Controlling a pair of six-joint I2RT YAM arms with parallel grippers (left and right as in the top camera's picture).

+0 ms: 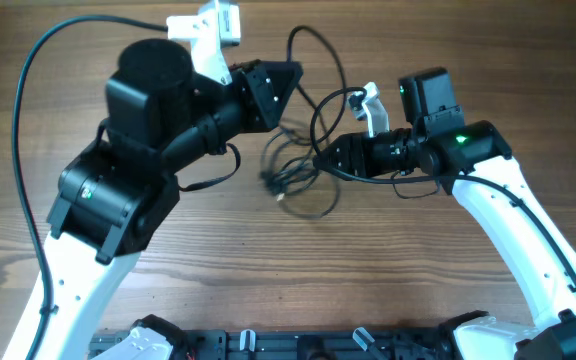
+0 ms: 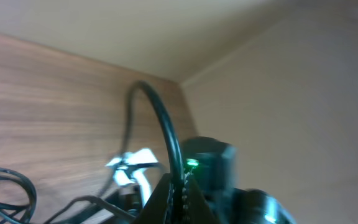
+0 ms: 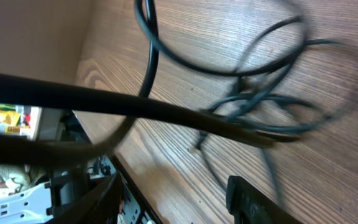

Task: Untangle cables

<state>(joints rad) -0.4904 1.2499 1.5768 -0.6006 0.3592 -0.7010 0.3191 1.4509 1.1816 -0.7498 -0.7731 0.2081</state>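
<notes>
Untangling is mid-pull. The left pincer is closed on one of the cables, which hang knotted above the table between the arms. Their long axis runs from the knot to a far loop. The right pincer is half open beside the knot; next it likely needs a second strand.

arms: 2 | cables: one tangle, strands uncountable | table: 1
</notes>
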